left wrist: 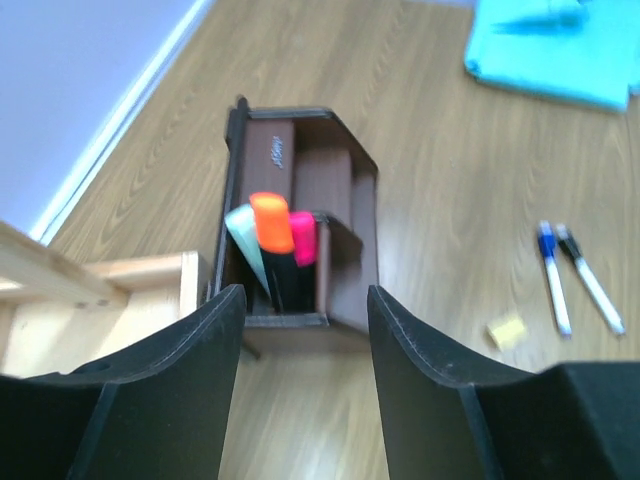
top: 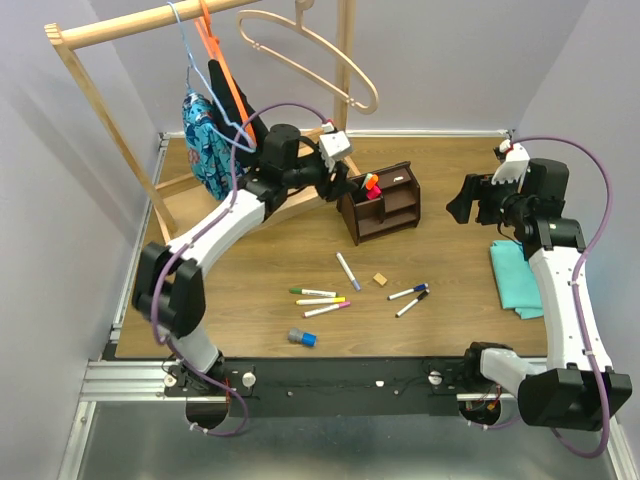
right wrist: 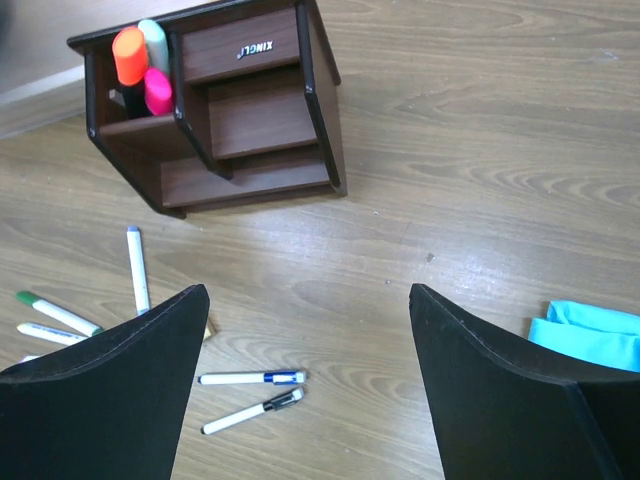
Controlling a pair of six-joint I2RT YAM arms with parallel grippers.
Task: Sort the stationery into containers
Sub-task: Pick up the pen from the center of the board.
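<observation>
we record the organiser (left wrist: 300, 180) as blurred in the left wrist view, its near bottom edge behind the fingers (left wrist: 190, 380) of the left gripper (left wrist: 305, 300). the highlighters (left wrist: 280, 235) show their orange and pink ends and part of the orange one's black body; their lower bodies sit inside the compartment. a pale mint item (left wrist: 243, 235) beside them cannot be identified. the teal cloth (left wrist: 545, 50) is cut by the top edge. in the right wrist view the tan cube (right wrist: 208, 328) is almost wholly behind a finger of the right gripper (right wrist: 308, 295), and the markers (right wrist: 60, 314) at the left edge are partly covered.
</observation>
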